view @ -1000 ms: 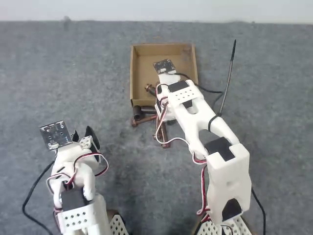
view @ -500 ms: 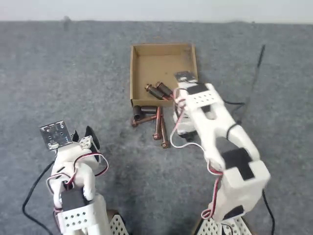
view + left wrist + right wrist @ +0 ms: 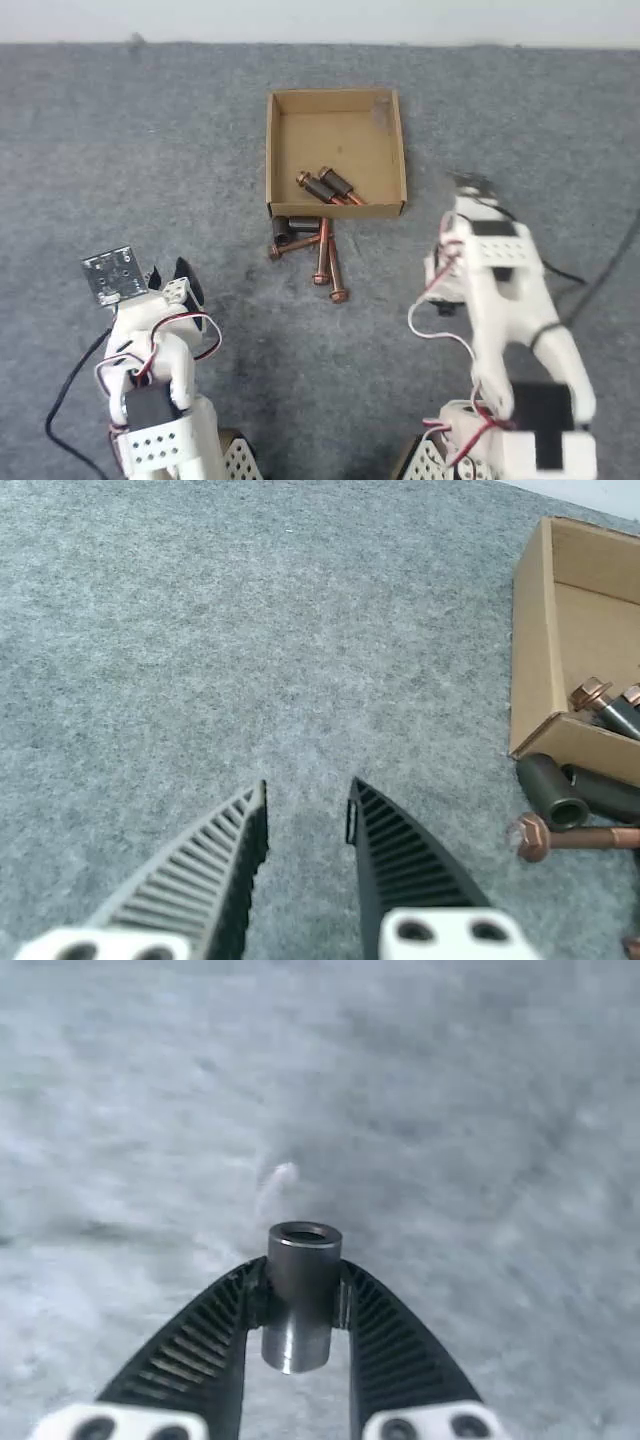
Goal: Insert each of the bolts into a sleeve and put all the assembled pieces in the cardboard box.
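Even bright light w/ soft shadows

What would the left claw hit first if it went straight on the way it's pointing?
Probably only the grey carpet, which the open left claw points down at. The cardboard box and a loose sleeve lie off to one side, though depth is unclear.

Grey felt-like mat [image 3: 150,130] covers the table. On it: open cardboard box [image 3: 270,150] toward the far side, approx. centred btwn the arms. Just outside its near wall, 2 dark sleeves [image 3: 284,230] lie side by side. 3 copper bolts [image 3: 322,255] lie beside them: 1 crosswise, 2 pointing away from the box. Arm bases [image 3: 170,450] sit at the near edge.
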{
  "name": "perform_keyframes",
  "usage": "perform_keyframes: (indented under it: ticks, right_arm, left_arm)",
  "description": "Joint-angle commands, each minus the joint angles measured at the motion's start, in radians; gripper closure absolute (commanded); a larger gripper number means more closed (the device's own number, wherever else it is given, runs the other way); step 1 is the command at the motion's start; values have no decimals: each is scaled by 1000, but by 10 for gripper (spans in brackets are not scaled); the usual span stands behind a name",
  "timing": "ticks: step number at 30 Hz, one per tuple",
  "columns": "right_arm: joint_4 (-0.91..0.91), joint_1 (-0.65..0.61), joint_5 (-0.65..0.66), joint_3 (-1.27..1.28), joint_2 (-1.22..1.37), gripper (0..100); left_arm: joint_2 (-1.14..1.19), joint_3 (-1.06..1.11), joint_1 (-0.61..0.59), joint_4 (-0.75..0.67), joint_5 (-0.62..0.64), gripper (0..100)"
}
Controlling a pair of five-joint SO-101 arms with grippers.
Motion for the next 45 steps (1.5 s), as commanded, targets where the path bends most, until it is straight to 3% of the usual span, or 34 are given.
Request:
perform_keyframes:
  ticks: [1,13,21,35,45]
  right_arm:
    - [-77,139,-3,114,-148,990]
    - [-119,194,25,250,-223,988]
    - [-142,194,40,264,-223,988]
    - [-157,194,40,265,-222,987]
    - [-157,194,40,265,-222,987]
  left_arm:
    - [-9,-13,43,-25,-8,874]
    - [-9,-21,249,-28,-2,875]
    - [46,-185,302,38,-6,873]
    - [927,-659,496,52,8,873]
    - [1412,-900,634,-49,221,872]
